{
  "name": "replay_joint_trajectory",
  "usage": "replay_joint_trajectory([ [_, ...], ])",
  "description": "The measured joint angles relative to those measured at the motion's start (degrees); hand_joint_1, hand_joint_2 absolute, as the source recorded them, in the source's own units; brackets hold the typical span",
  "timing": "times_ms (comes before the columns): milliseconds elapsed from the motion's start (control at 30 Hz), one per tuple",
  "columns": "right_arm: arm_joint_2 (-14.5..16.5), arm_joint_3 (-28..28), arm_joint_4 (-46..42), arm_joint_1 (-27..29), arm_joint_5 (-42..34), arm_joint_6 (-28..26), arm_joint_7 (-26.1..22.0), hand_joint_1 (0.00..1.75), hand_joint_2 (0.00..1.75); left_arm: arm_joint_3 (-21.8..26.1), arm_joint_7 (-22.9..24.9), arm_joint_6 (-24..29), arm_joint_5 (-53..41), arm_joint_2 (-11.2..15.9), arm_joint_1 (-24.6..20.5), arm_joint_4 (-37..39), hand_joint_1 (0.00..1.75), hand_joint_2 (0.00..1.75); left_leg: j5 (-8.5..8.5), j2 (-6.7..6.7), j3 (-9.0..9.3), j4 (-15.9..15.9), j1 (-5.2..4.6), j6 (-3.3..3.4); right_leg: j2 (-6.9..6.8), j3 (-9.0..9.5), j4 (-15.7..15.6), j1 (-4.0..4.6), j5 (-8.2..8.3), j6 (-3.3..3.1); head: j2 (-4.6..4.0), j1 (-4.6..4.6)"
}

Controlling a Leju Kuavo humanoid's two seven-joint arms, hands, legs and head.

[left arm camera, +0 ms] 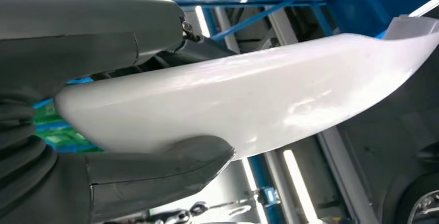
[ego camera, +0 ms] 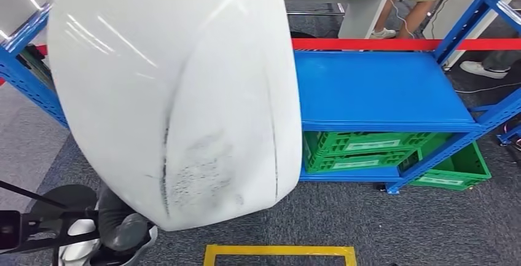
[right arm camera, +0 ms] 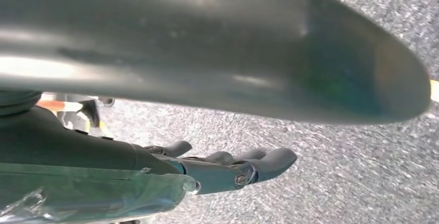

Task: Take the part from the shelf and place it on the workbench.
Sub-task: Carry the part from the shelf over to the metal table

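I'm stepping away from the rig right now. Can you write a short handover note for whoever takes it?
Left hand: grips the white part by its edge, thumb on one face and fingers on the other.
Right hand: sits empty over the open floor, fingers nearly straight; no contact with the part.
Part: off the blue shelf, carried close in front of the head camera; green crates sit on the level below.
Done: part taken from the shelf.
Left: carry it to the workbench and set it down.
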Motion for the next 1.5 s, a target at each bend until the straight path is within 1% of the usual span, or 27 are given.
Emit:
replay_joint_trajectory([
  [33, -0.09, -0.02, -0.14, 0.12, 0.0, 0.54, -0.63, 0.0, 0.0, -0.26, -0.12, -0.11, -0.12, 0.0, -0.38, 0.58, 1.75, 1.75, 0.72, 0.03, -0.9, 0.06, 0.0, -0.02, 0.0, -0.41, 3.37, 0.01, -1.28, 0.17, 0.0, 0.01],
  [100, -0.15, -0.04, -0.66, 0.49, 0.0, 1.58, -1.85, 0.0, 0.0, -0.68, -0.58, -0.21, -0.63, 0.0, -1.22, 1.68, 1.75, 1.75, 2.1, 0.06, -2.77, 0.23, 0.06, -0.21, -0.01, 1.17, 5.34, -0.04, 0.06, 0.37, 0.0, 0.01],
  [167, -0.15, 0.16, -1.55, 0.98, 0.0, 2.67, -3.12, 0.0, 0.0, -1.0, -1.16, 0.03, -1.82, 0.0, -1.89, 2.39, 1.75, 1.75, 3.29, 0.05, -4.46, 0.6, 0.17, -0.68, -0.01, 6.4, -0.3, -0.19, 2.55, 0.61, 0.0, 0.02],
  [233, 0.02, 1.13, -2.93, 1.65, 0.0, 3.84, -4.85, 0.0, 0.0, -1.33, -1.84, 0.68, -3.72, -0.01, -2.43, 2.75, 1.75, 1.75, 4.25, 0.0, -5.54, 1.11, 0.02, -1.31, 0.18, 11.99, -8.29, -0.21, 1.77, 0.49, 0.0, 0.06],
  [300, 0.39, 2.26, -4.73, 2.53, 0.0, 4.42, -6.19, 0.0, 0.0, -1.58, -2.46, 1.28, -5.5, -0.01, -2.96, 2.98, 1.75, 1.75, 5.15, -0.03, -5.9, 1.34, -0.15, -1.82, 0.41, 13.63, -11.42, -0.04, 0.62, -0.32, 0.0, -0.02],
  [367, 0.75, 2.75, -6.55, 3.4, 0.0, 4.65, -5.9, 0.0, 0.0, -1.66, -2.91, 1.49, -6.69, 0.05, -3.19, 3.25, 1.75, 1.75, 5.14, -0.01, -6.16, 1.61, -0.05, -2.32, 0.3, 12.68, -10.99, -0.06, 1.23, -1.51, 0.0, -0.16],
  [400, 0.86, 2.97, -7.72, 3.9, 0.0, 4.96, -4.96, 0.0, 0.0, -1.67, -3.07, 1.5, -7.2, 0.1, -3.21, 3.39, 1.75, 1.75, 3.69, -0.02, -6.59, 2.58, 0.01, -2.63, 0.16, 12.19, -10.93, -0.1, 1.71, -2.09, 0.0, -0.24],
  [500, 0.89, 4.01, -12.67, 5.65, 0.0, 6.04, -0.47, 0.0, 0.0, -1.68, -3.22, 1.69, -8.77, 0.25, -3.33, 3.72, 1.75, 1.75, -5.09, -0.02, -9.19, 11.48, 0.13, -3.32, -0.15, 9.97, -10.89, -0.1, 3.75, -3.07, 0.0, -0.48],
  [533, 0.88, 4.23, -14.24, 6.15, 0.0, 6.14, 0.24, 0.0, 0.0, -1.68, -3.23, 1.85, -9.25, 0.28, -3.33, 3.78, 1.75, 1.75, -6.89, -0.02, -9.84, 14.92, 0.13, -3.37, -0.18, 9.01, -10.84, -0.04, 4.53, -3.13, 0.0, -0.5],
  [600, 0.82, 4.45, -17.09, 7.13, 0.0, 5.85, -0.43, 0.0, 0.0, -1.67, -3.23, 2.26, -10.0, 0.37, -3.31, 3.84, 1.75, 1.75, -6.13, -0.02, -9.07, 17.87, 0.12, -3.12, -0.2, 6.9, -10.74, 0.18, 6.04, -3.12, 0.0, -0.5],
  [633, 0.8, 4.69, -18.43, 7.64, 0.0, 5.68, -1.09, 0.0, 0.0, -1.66, -3.23, 2.44, -10.29, 0.39, -3.3, 3.84, 1.75, 1.75, -4.48, -0.02, -7.38, 16.71, 0.08, -2.81, -0.2, 5.95, -10.71, 0.32, 6.76, -3.08, 0.0, -0.49],
  [700, 0.83, 5.43, -20.69, 8.52, 0.0, 5.48, -1.96, 0.0, 0.0, -1.67, -3.23, 2.66, -10.6, 0.39, -3.31, 3.78, 1.75, 1.75, -2.67, -0.02, -1.45, 9.84, -0.18, -1.86, -0.15, 4.56, -10.67, 0.56, 8.06, -2.9, 0.0, -0.47],
  [767, 0.91, 6.09, -22.24, 9.23, 0.0, 5.32, -2.5, 0.0, 0.0, -1.67, -3.22, 2.81, -10.68, 0.32, -3.39, 3.6, 1.75, 1.75, -3.72, -0.05, 3.65, 2.42, -0.53, -1.16, -0.14, 3.9, -10.72, 0.61, 9.23, -2.45, 0.0, -0.44],
  [800, 0.96, 6.49, -22.89, 9.57, 0.0, 5.05, -2.96, 0.0, 0.0, -1.67, -3.2, 2.94, -10.74, 0.3, -3.38, 3.52, 1.75, 1.75, -4.19, -0.08, 4.67, 0.47, -0.72, -0.95, -0.17, 3.74, -10.92, 0.54, 9.86, -2.11, 0.0, -0.44],
  [867, 1.03, 7.58, -23.86, 10.34, 0.0, 4.13, -4.46, 0.0, 0.0, -1.63, -3.07, 3.27, -10.86, 0.3, -3.26, 3.49, 1.75, 1.75, -3.32, -0.06, 4.07, -0.3, -0.81, -0.56, -0.2, 3.45, -11.42, 0.31, 10.88, -1.43, 0.0, -0.49],
  [900, 1.09, 8.21, -24.08, 10.66, 0.0, 3.65, -5.36, 0.0, 0.0, -1.62, -3.0, 3.39, -10.9, 0.3, -3.19, 3.49, 1.75, 1.75, -2.6, -0.01, 3.51, -0.41, -0.74, -0.22, -0.19, 3.04, -11.05, 0.25, 10.12, -1.12, 0.0, -0.46],
  [967, 1.21, 9.05, -24.16, 10.84, 0.0, 3.01, -7.03, 0.0, 0.0, -1.58, -2.94, 3.37, -10.74, 0.27, -3.2, 3.49, 1.75, 1.75, -1.06, 0.12, 2.07, -0.54, -0.52, 0.25, -0.16, 1.53, -6.87, 0.16, 5.21, -0.61, 0.0, -0.28],
  [1033, 1.39, 9.3, -23.93, 10.41, 0.0, 2.79, -8.12, 0.0, 0.0, -1.57, -2.92, 3.07, -10.42, 0.25, -3.26, 3.5, 1.75, 1.75, 0.43, 0.17, 0.31, -0.46, -0.54, 0.4, -0.18, -0.12, 0.7, 0.11, -0.19, -0.21, 0.0, -0.09],
  [1067, 1.47, 9.32, -23.7, 10.09, -0.01, 3.11, -8.42, 0.0, 0.0, -1.6, -2.92, 2.83, -10.16, 0.24, -3.31, 3.52, 1.75, 1.75, 1.21, 0.21, -0.68, -0.4, -0.54, 0.37, -0.17, -0.3, 3.75, 0.11, -0.97, -0.08, 0.0, -0.09],
  [1133, 1.61, 8.95, -23.04, 9.41, -0.03, 5.49, -8.82, 0.0, 0.0, -1.78, -2.92, 2.18, -9.39, 0.24, -3.58, 3.66, 1.75, 1.75, 2.67, 0.25, -2.73, -0.16, -0.5, 0.2, -0.18, 1.95, 4.63, 0.08, 1.29, 0.06, 0.0, -0.08],
  [1200, 1.78, 7.65, -22.46, 8.59, -0.03, 9.37, -9.3, 0.0, 0.0, -2.14, -3.06, 1.58, -8.49, 0.23, -4.12, 3.92, 1.75, 1.75, 3.91, 0.19, -4.61, 0.37, -0.47, -0.23, -0.17, 7.78, -1.83, -0.01, 3.17, 0.23, 0.0, -0.03],
  [1267, 2.12, 5.87, -22.25, 7.87, -0.02, 12.45, -9.59, 0.0, 0.0, -2.62, -3.24, 1.22, -7.96, 0.2, -4.7, 4.16, 1.75, 1.75, 4.85, 0.13, -5.68, 0.98, -0.6, -0.78, 0.04, 12.82, -9.32, 0.04, 1.66, -0.12, 0.0, -0.05],
  [1300, 2.37, 5.01, -22.21, 7.66, -0.01, 13.57, -9.51, 0.0, 0.0, -2.89, -3.3, 1.09, -7.84, 0.19, -4.97, 4.26, 1.75, 1.75, 5.3, 0.12, -5.88, 1.13, -0.66, -1.03, 0.15, 13.72, -11.16, 0.15, 0.75, -0.51, 0.0, -0.04],
  [1367, 3.05, 3.4, -22.28, 7.58, 0.0, 15.39, -8.96, 0.0, 0.0, -3.42, -3.35, 0.92, -7.72, 0.18, -5.37, 4.5, 1.75, 1.75, 5.97, 0.11, -6.11, 1.23, -0.62, -1.51, 0.13, 13.06, -11.43, 0.21, 1.17, -1.61, 0.0, -0.08],
  [1400, 3.38, 2.67, -22.36, 7.52, 0.0, 16.04, -8.72, 0.0, 0.0, -3.61, -3.36, 0.86, -7.68, 0.2, -5.48, 4.6, 1.75, 1.75, 5.27, 0.08, -6.49, 1.66, -0.56, -1.84, 0.05, 12.5, -11.31, 0.18, 1.69, -2.17, 0.0, -0.16],
  [1433, 3.7, 2.0, -22.52, 7.46, 0.0, 16.5, -8.59, 0.0, 0.0, -3.81, -3.34, 0.83, -7.67, 0.24, -5.6, 4.68, 1.75, 1.75, 3.5, 0.05, -7.12, 2.92, -0.5, -2.2, -0.05, 11.86, -11.31, 0.09, 2.35, -2.65, 0.0, -0.29],
  [1500, 4.08, 1.04, -22.86, 7.32, 0.0, 16.87, -8.94, 0.0, 0.0, -4.25, -3.25, 0.77, -7.68, 0.32, -5.95, 4.87, 1.75, 1.75, -2.46, 0.04, -9.14, 8.9, -0.35, -2.84, -0.12, 10.19, -11.29, 0.02, 3.93, -3.21, 0.0, -0.57],
])
